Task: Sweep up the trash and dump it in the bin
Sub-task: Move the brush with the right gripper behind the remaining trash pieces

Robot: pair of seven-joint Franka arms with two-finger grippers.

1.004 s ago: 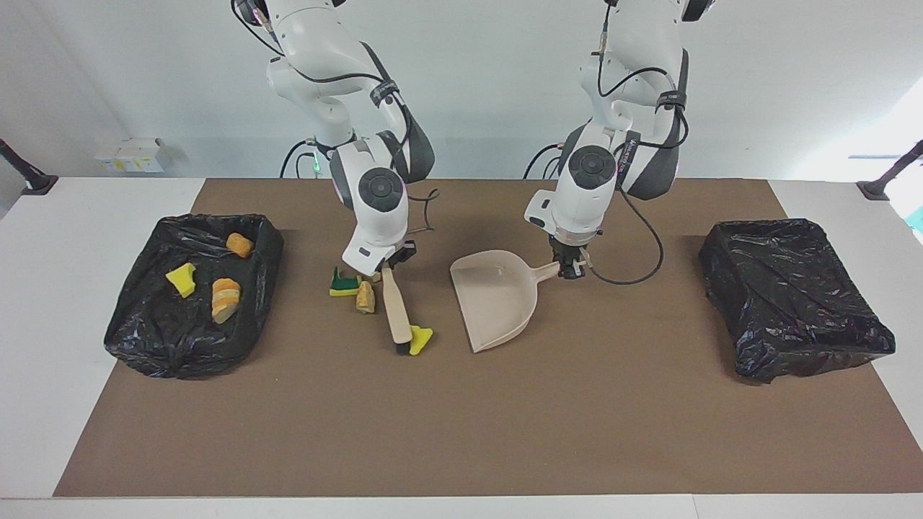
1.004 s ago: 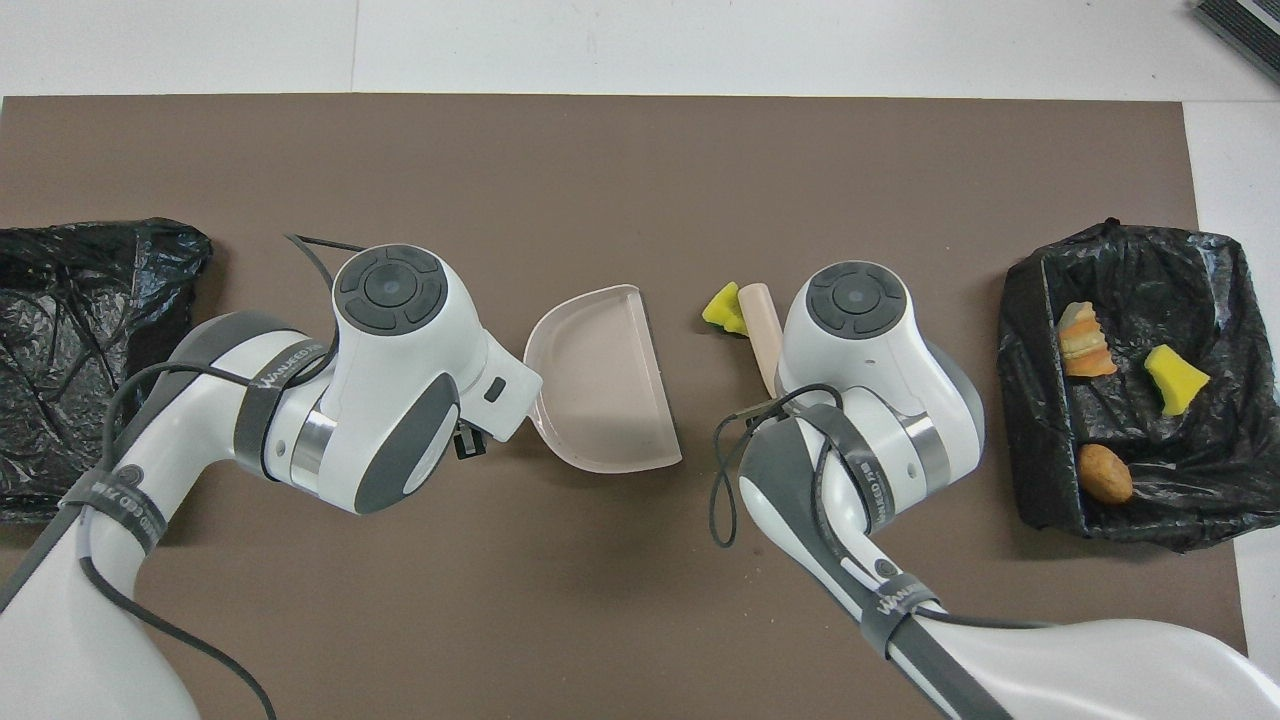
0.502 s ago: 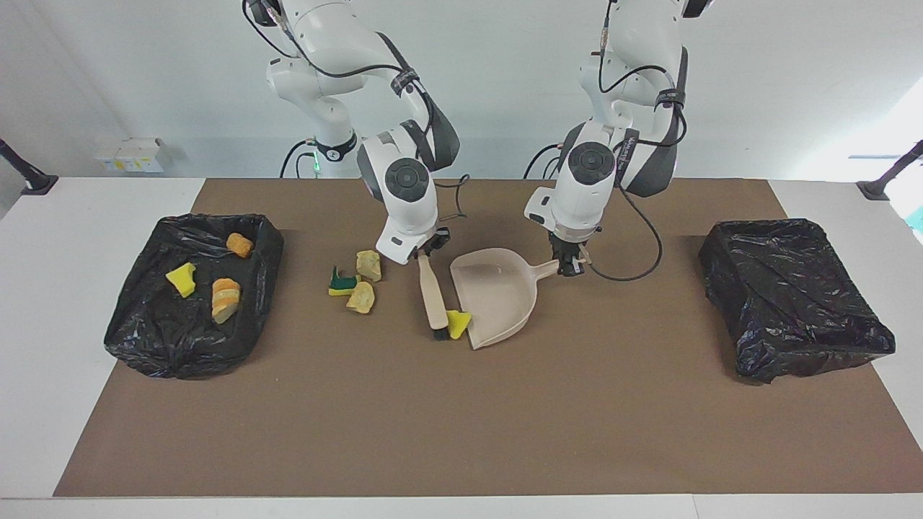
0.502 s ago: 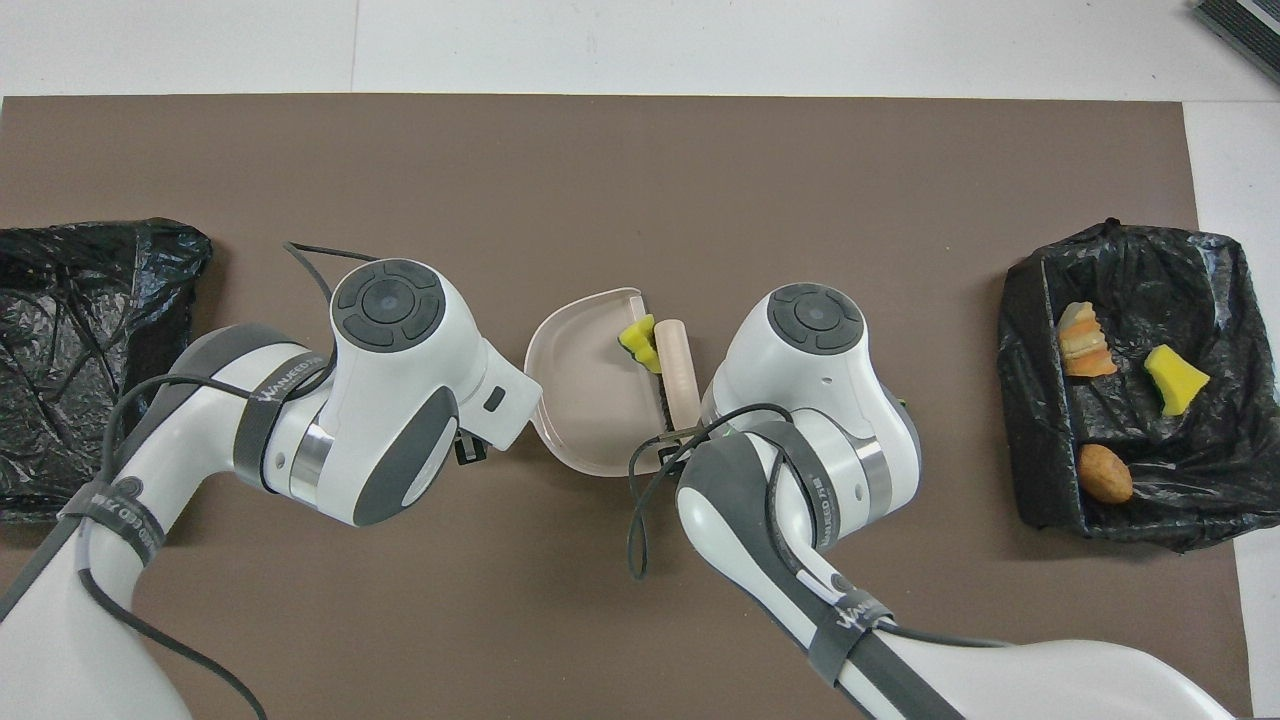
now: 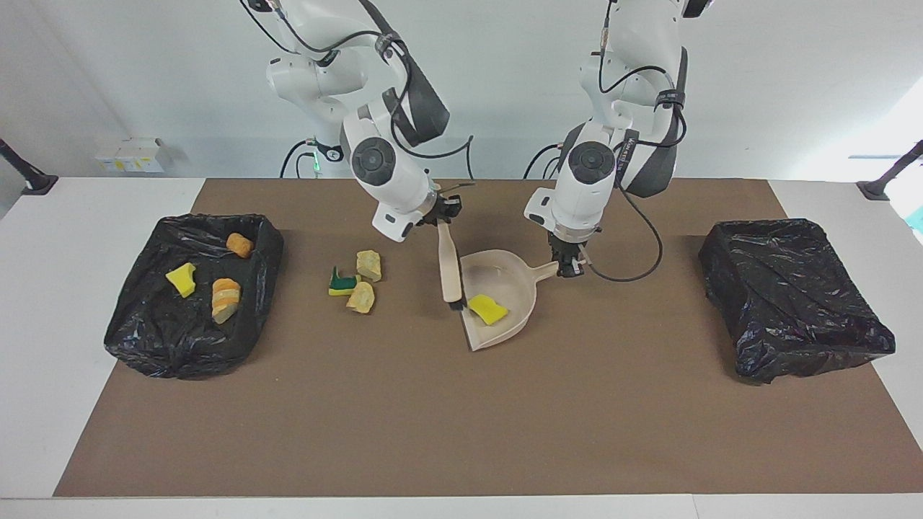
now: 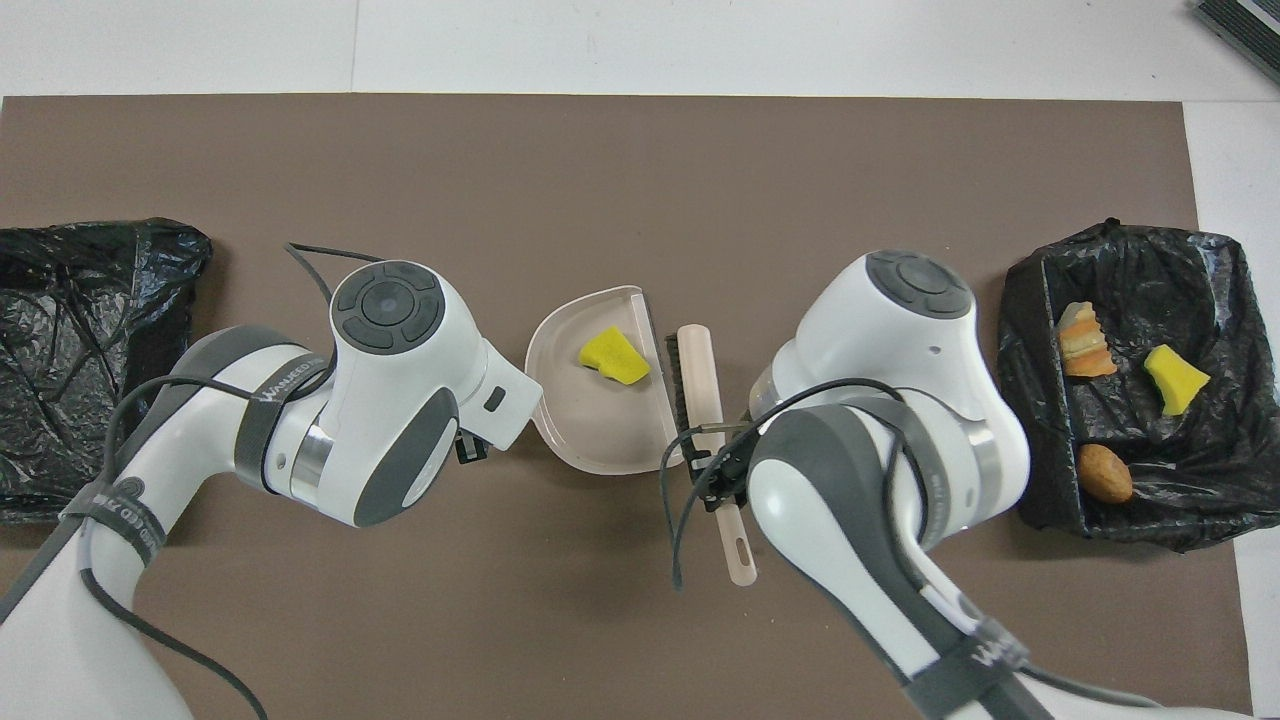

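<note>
Right gripper (image 5: 441,213) clamps the brush (image 5: 451,268) handle, brush angled w/ bristles at the dustpan (image 5: 508,288) mouth. Left gripper (image 5: 570,268) grips the dustpan handle, pan flat on the mat (image 5: 461,418). One yellow sponge (image 5: 488,309) sits inside the pan. Three scraps (image 5: 355,282) lie on the mat toward the right arm's end, beside the brush, incl. a green-backed one. Three more (image 5: 213,281) are in the bin (image 5: 144,339) at that end. Second bin (image 5: 793,303) at the left arm's end.
</note>
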